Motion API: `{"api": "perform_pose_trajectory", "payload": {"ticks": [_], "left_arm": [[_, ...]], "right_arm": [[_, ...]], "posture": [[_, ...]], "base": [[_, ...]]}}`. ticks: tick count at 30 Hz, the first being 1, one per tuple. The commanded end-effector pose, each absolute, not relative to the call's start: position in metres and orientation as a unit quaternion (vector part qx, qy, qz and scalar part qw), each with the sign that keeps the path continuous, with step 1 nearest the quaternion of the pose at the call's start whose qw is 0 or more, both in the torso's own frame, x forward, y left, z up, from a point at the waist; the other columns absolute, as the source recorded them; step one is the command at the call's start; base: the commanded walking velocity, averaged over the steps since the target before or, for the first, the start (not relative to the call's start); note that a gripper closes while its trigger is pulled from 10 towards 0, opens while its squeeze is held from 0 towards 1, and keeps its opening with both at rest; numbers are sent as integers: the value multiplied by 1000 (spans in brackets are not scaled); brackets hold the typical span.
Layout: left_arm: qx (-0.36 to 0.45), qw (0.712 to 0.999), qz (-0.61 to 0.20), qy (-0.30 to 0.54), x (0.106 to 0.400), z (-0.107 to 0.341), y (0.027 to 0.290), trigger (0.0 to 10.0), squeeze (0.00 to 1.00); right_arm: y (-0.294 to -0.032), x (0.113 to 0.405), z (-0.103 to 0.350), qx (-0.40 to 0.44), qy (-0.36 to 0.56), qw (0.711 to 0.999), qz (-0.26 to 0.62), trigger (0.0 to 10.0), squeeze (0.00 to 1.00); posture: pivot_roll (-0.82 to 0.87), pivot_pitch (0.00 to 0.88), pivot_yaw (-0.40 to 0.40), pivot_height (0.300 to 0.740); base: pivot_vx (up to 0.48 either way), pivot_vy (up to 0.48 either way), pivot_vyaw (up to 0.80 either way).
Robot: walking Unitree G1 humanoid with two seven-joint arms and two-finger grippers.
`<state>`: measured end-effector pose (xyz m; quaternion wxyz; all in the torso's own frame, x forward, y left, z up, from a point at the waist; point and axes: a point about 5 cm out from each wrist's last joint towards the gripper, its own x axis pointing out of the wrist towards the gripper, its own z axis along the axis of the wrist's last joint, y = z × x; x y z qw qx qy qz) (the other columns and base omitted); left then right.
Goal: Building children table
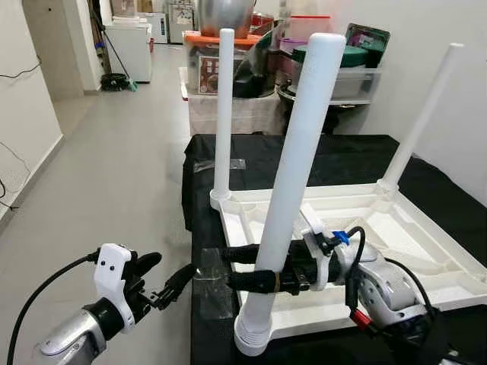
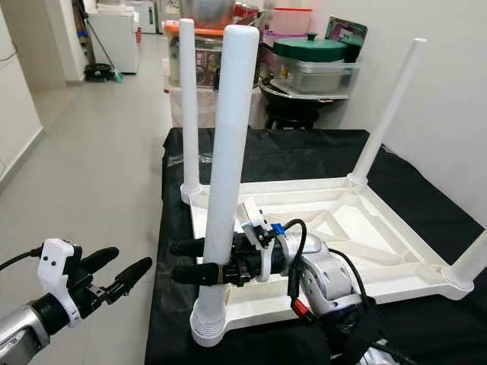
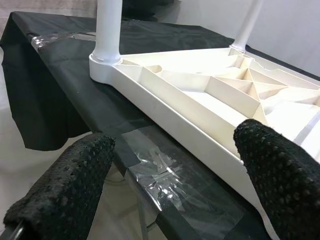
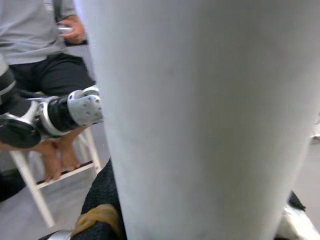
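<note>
Black cloth covers your counter point(image 1: 358, 156), where the upturned white tabletop point(image 1: 396, 236) lies. Your right tool point(image 1: 228, 268) is clamped around a white leg point(image 1: 293, 179) standing at the tabletop's near corner. Your left tool point(image 1: 169, 280) hovers spread apart, just beside that corner.

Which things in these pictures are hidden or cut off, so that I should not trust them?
- Near leg: in the head views its threaded foot covers the tabletop corner, so whether it is seated is unclear.
- Right claw: in the right wrist view the leg hides its fingertips.
- Fourth leg: cut off by the right eye view's edge.
- Person: cut off by the right wrist view's top edge.
</note>
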<state>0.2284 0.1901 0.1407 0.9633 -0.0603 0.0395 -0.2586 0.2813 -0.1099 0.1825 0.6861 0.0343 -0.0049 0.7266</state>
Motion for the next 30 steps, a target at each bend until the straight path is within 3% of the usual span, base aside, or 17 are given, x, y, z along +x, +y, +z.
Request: {"api": "perform_pose_trajectory", "payload": {"ticks": [1, 3, 7, 11, 12, 15, 19, 24, 28, 30], "left_arm": [[-63, 962, -262, 49, 229, 138, 190, 10000, 0], [-63, 962, -261, 49, 230, 138, 190, 10000, 0], [-64, 962, -260, 48, 230, 137, 189, 10000, 0], [-65, 962, -259, 47, 230, 137, 189, 10000, 0], [-65, 962, -259, 47, 230, 137, 189, 10000, 0], [-67, 963, -258, 46, 231, 136, 189, 10000, 0], [-69, 962, -259, 45, 232, 136, 187, 10000, 0], [-69, 962, -261, 44, 234, 136, 186, 10000, 0], [-70, 962, -259, 42, 235, 136, 186, 10000, 0], [-71, 962, -259, 41, 235, 135, 186, 10000, 0]], "right_arm": [[-105, 279, 165, 34, 28, 699, 713, 0, 0], [-105, 273, 160, 19, 28, 720, 694, 0, 0], [-105, 267, 154, 0, 31, 733, 679, 0, 0], [-109, 264, 147, -26, 37, 779, 626, 0, 0], [-109, 264, 147, -26, 37, 779, 626, 0, 0], [-113, 274, 140, -29, 40, 847, 529, 0, 0], [-118, 282, 131, -36, 70, 890, 449, 0, 0], [-119, 287, 126, -44, 98, 911, 399, 0, 0], [-124, 293, 113, -38, 149, 946, 285, 0, 0], [-124, 293, 110, -33, 156, 950, 270, 0, 0]], "posture": [[125, 0, -55, 740], [120, 0, -55, 740], [115, 0, -58, 740], [103, 0, -59, 740], [103, 0, -59, 740], [97, 0, -59, 740], [94, 0, -59, 740], [92, 0, -59, 740], [92, 0, -64, 740], [92, 0, -64, 740]], "base": [[0, 0, 0], [0, 0, 0], [0, 0, 0], [0, 0, 0], [0, 0, 0], [0, 0, 0], [0, 0, 0], [0, 0, 0], [0, 0, 0], [0, 0, 0]]}}
